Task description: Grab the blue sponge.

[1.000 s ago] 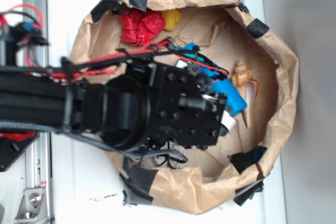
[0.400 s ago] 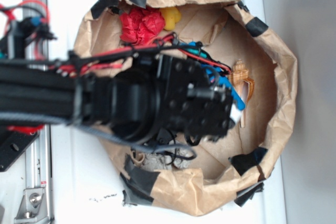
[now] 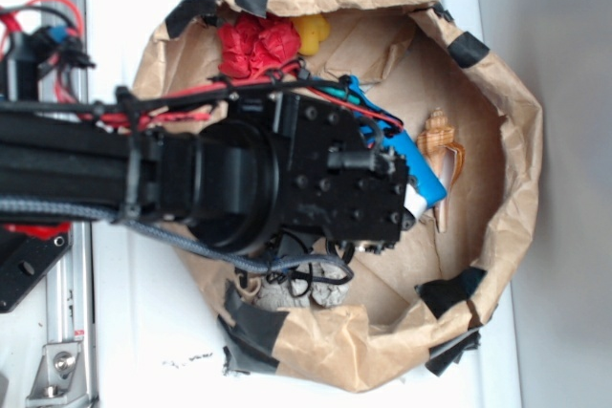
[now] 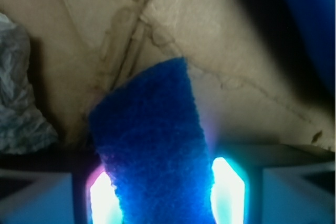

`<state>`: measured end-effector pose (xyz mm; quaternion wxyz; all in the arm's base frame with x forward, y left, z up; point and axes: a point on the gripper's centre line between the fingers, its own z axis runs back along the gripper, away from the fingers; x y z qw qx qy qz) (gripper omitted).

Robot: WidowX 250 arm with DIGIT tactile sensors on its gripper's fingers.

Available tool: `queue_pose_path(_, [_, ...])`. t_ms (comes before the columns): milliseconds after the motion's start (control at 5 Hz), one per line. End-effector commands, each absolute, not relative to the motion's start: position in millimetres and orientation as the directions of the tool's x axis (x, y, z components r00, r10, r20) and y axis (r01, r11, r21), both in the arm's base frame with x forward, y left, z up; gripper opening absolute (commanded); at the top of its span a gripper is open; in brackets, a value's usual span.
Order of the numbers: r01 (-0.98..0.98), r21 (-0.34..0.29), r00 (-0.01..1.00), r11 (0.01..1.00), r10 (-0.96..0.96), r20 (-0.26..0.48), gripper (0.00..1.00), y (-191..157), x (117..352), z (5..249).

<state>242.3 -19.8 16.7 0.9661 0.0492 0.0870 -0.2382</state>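
White tabletop (image 3: pixel 124 351), bright even light. Metal rail (image 3: pixel 65 332) runs along left edge. Gray strip of surface (image 3: pixel 564 140) down right side, duller than the white. Few dark specks on the white nr bottom left. No walls/windows visible.

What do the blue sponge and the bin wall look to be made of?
Blue sponge: coarse fibrous scouring pad, probably synthetic, with a matte, fuzzy, grainy surface. Bin wall: creased brown kraft paper, matte, rolled at the rim and patched with black tape.
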Motion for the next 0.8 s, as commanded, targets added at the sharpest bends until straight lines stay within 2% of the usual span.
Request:
queue_pose_path(0, [0.09, 0.018, 0.992, 0.996, -0.088, -0.085, 0.0, -15, 228, 97])
queue_pose_path(200, [-0.154, -0.074, 0.988, 0.985, 0.153, -0.025, 0.0, -2, 229, 146])
queue_pose_path(400, [-0.353, -0.053, 0.935, 0.934, 0.354, 0.009, 0.0, -6, 228, 178])
queue_pose_path(600, [-0.377, -0.06, 0.924, 0.924, 0.38, 0.035, 0.0, -8, 229, 179])
